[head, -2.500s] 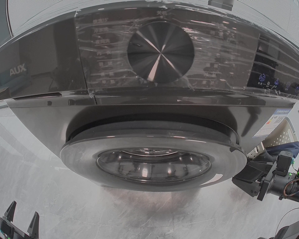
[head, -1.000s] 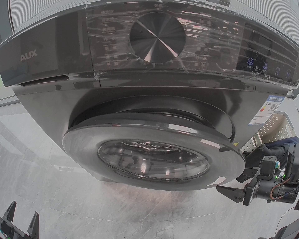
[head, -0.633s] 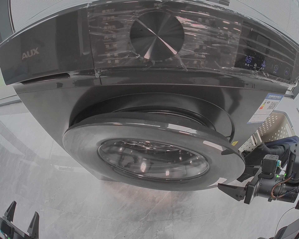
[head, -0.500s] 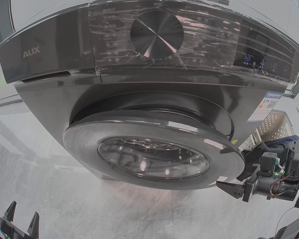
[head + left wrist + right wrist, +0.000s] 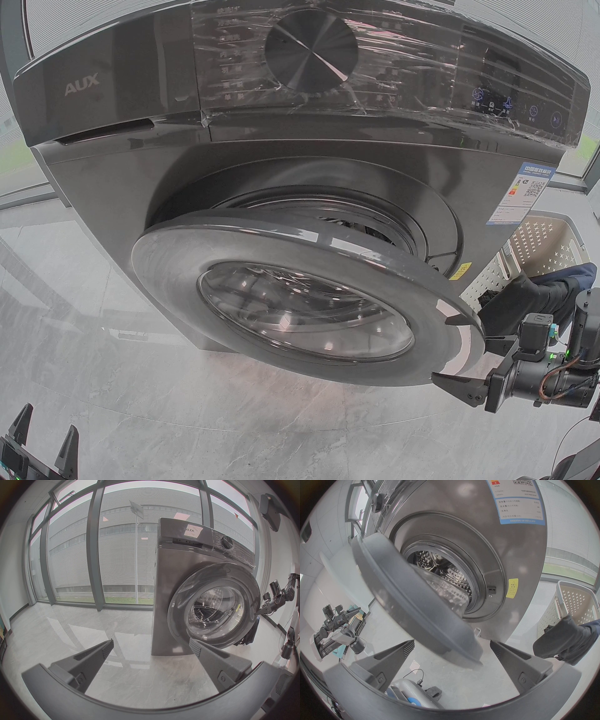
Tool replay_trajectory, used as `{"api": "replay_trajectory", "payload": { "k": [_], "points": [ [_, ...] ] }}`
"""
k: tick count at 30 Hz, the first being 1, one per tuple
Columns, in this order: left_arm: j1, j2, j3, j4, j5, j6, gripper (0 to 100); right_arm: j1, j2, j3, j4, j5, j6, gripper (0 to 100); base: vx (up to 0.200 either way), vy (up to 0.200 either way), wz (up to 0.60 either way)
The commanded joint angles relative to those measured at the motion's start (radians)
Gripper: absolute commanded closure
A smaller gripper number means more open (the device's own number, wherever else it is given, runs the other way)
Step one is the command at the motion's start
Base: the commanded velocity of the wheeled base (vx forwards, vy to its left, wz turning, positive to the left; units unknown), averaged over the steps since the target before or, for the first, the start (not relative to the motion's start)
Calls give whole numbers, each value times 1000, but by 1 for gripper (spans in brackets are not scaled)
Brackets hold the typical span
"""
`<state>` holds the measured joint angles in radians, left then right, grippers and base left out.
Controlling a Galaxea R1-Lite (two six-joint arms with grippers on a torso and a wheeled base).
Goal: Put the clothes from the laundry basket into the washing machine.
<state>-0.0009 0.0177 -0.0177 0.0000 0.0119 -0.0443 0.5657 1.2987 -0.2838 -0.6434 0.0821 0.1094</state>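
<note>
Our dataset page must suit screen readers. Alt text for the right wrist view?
The washing machine has its door partly open, showing the drum; the door's rim sits between the fingers of the open right claw. Beside the machine, dark clothes hang over the laundry basket.

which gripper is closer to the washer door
Right. The right gripper is open and straddles the free edge of the door; the left gripper sits low, far off from it.

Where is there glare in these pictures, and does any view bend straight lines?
Head view: bright reflections glare on the door glass and on the film-wrapped control panel; the top edge of the washing machine bows. Left wrist view: the window frames curve, the corners go dark. Right wrist view: a soft shadow lies on the floor below the door.
</note>
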Motion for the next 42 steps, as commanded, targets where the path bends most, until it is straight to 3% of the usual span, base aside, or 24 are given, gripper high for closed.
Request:
{"api": "replay_trajectory", "payload": {
  "k": [1, 8, 15, 24, 30, 42],
  "points": [
    [1, -10, 16, 0, 0, 1, 0, -4, 33, -31, -2, -1, 1, 0, -200, 0, 0],
    [1, -10, 16, 0, 0, 0, 0, 14, 74, -31, -2, 1, 1, 0, -200, 0, 0],
    [1, -10, 16, 0, 0, 1, 0, 28, 25, 12, -1, 2, -7, 0, 0, 0, 0],
    [1, -10, 16, 0, 0, 3, 0, 5, 88, -54, -2, -1, -8, 0, -22, 0, 0],
    [1, -10, 16, 0, 0, 1, 0, 37, 106, -49, -2, 1, -5, 0, -200, 0, 0],
    [1, -10, 16, 0, 0, 1, 0, 98, 94, -5, -36, 16, 9, 0, 0, 0, 0]
  ]
}}
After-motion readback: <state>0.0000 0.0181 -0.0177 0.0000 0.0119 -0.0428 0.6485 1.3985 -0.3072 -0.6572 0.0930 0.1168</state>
